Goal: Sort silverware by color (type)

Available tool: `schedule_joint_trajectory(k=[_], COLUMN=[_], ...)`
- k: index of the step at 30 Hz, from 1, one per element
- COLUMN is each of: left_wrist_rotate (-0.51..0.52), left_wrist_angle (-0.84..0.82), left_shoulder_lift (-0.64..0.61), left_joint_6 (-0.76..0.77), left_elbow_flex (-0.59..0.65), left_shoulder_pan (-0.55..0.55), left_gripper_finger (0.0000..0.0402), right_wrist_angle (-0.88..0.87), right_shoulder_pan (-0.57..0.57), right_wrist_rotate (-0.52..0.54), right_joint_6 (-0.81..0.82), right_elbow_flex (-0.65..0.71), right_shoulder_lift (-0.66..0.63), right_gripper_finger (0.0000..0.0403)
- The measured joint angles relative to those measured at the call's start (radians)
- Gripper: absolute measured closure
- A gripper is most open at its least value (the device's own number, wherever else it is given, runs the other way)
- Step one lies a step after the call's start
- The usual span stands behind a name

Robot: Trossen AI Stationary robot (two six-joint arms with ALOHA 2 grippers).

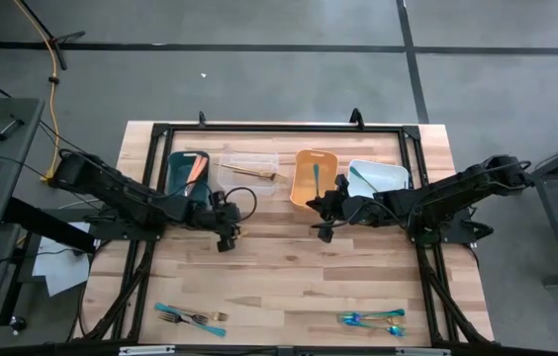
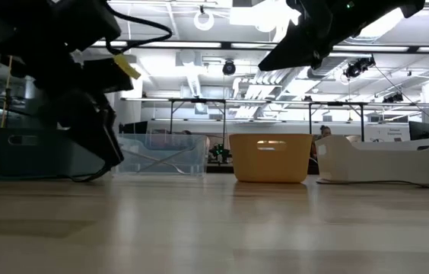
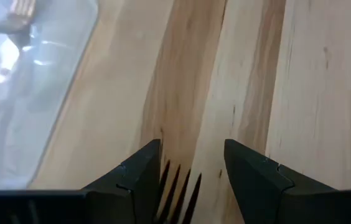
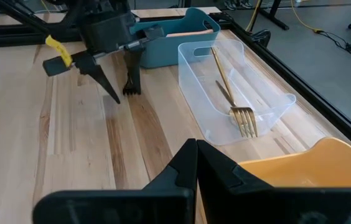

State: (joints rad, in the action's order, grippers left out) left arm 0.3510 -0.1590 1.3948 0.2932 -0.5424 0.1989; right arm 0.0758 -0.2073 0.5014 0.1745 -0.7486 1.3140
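Observation:
My left gripper [image 1: 226, 235] stands over the table in front of the clear bin's left part, slanting down, with a dark fork [image 4: 132, 74] between its fingers. The fork's tines [image 3: 178, 190] show in the gap. My right gripper [image 4: 195, 152] is shut and holds nothing; it hangs above the table [image 1: 279, 277] in front of the orange bin [image 1: 314, 176]. A gold fork [image 4: 234, 102] lies in the clear bin [image 1: 249, 168]. More silverware lies near the front edge: teal and gold forks [image 1: 192, 317] on the left, teal pieces [image 1: 372, 318] on the right. My left gripper has the dark fork lengthwise between its two fingers [image 3: 141, 174], tines [image 4: 131, 89] pointing the way the fingertips point, slanting down toward the table. The gripper's own body hides where the handle is gripped. I cannot tell whether the tines touch the wood.
Four bins stand in a row at the back: dark teal, clear, orange, and white [image 1: 378, 178]; the orange and the white each hold a teal piece. Bare wood lies between the two grippers and the front edge. A black frame [image 1: 259, 129] borders the table.

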Motion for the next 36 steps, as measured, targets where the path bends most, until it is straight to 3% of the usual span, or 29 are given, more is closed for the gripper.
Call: schedule_joint_trajectory(k=[8, 22, 26, 36], left_wrist_rotate=[0.024, -0.075, -0.088, -0.12], left_wrist_angle=[-0.067, -0.069, -0.067, -0.071], left_shoulder_lift=[0.019, 0.082, 0.078, 0.037], left_joint_6=[0.063, 0.081, 0.079, 0.075], left_elbow_flex=[-0.004, -0.007, -0.007, -0.001], left_shoulder_pan=[0.0, -0.03, -0.035, -0.037], left_gripper_finger=[0.0234, 0.0238, 0.027, 0.0395], right_wrist_angle=[-0.004, -0.004, -0.004, -0.004], right_shoulder_pan=[0.0, 0.0, 0.0, 0.0], right_wrist_rotate=[0.0, -0.041, -0.041, -0.041], right_joint_6=[0.005, 0.008, 0.008, 0.008], right_elbow_flex=[0.0, 0.0, 0.0, 0.0], right_shoulder_lift=[0.0, 0.0, 0.0, 0.0], right_gripper_finger=[0.0402, 0.0402, 0.0402, 0.0402])
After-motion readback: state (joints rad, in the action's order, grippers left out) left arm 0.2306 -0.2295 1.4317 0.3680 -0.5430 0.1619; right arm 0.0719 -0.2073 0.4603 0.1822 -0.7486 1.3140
